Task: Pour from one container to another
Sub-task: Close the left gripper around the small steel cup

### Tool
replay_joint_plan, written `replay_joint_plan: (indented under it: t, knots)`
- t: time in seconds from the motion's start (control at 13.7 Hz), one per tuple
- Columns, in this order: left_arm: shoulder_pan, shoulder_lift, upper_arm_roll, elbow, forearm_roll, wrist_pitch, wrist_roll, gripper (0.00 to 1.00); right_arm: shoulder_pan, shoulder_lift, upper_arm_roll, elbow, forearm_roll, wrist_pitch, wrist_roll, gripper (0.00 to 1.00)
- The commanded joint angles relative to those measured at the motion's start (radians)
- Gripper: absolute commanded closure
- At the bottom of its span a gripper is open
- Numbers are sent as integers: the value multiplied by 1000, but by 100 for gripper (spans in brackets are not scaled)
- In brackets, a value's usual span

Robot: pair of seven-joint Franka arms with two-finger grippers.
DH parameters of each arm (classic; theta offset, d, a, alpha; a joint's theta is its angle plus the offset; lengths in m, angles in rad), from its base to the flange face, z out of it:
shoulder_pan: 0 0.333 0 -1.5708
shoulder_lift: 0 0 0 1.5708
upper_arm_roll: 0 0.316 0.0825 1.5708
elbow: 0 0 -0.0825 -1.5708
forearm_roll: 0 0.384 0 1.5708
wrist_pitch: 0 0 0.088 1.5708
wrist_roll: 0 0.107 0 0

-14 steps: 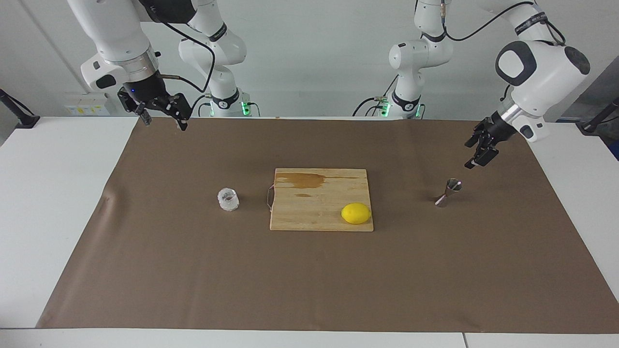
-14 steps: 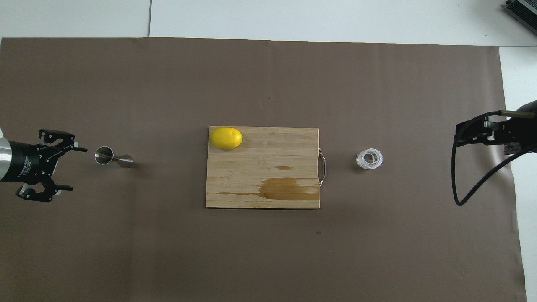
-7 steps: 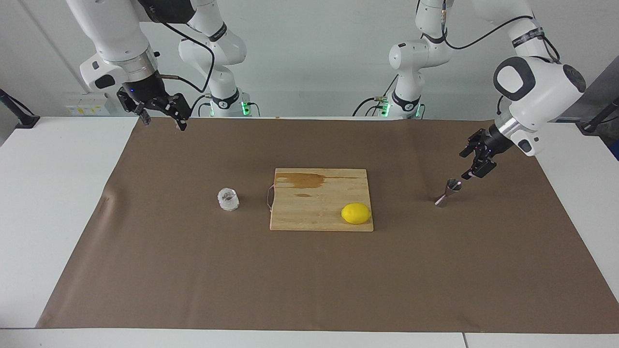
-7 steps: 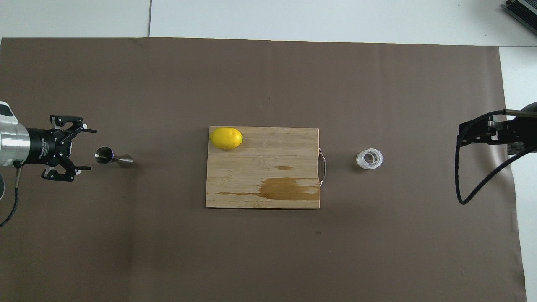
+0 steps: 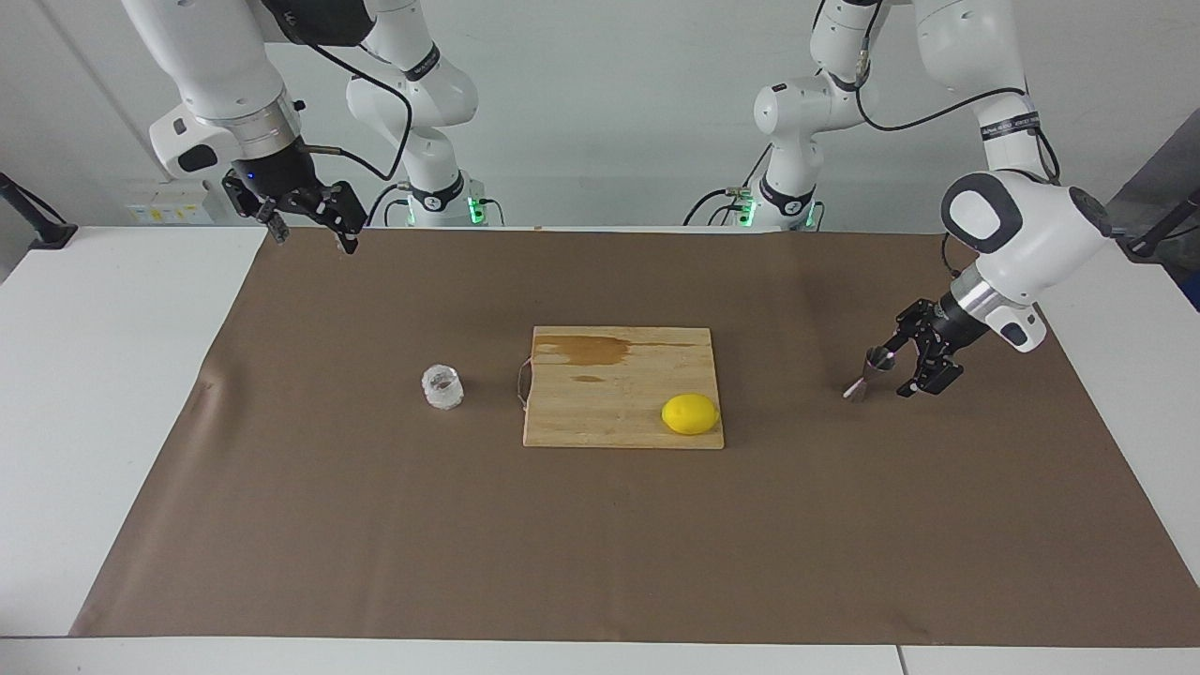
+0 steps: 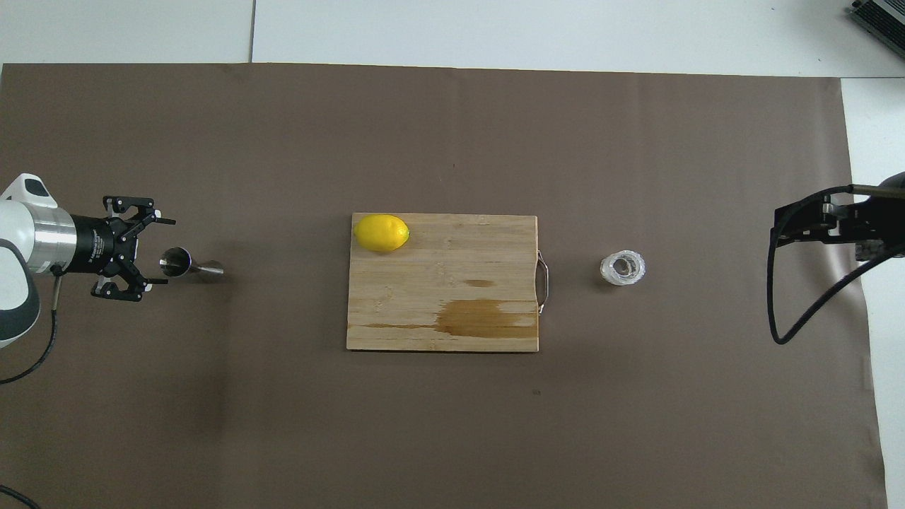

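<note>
Left gripper low beside the silver jigger, black fingers spread wide, holding nothing, the hourglass-shaped metal standing just off the tips on brown paper. Farther along toward the right arm's end: wooden cutting board with a dark wet stain, smooth yellow lemon on it, then the squat faceted glass cup, sparkly and upright. Right gripper up over the paper's edge, open, empty, waiting. Bare paper all round.
</note>
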Motion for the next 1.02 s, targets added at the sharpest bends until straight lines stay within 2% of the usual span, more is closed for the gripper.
replay_joint_plan:
  t: [0.0, 0.15, 0.95]
  knots:
    - [-21, -12, 0, -43, -16, 33, -23, 0, -11, -5, 1, 2, 16, -9, -20, 0]
    - [-47, -18, 0, -63, -16, 50, -34, 0, -12, -5, 0, 0, 18, -9, -20, 0]
    - [-32, -18, 0, -58, -16, 43, -35, 0, -12, -8, 0, -1, 18, -12, -20, 0]
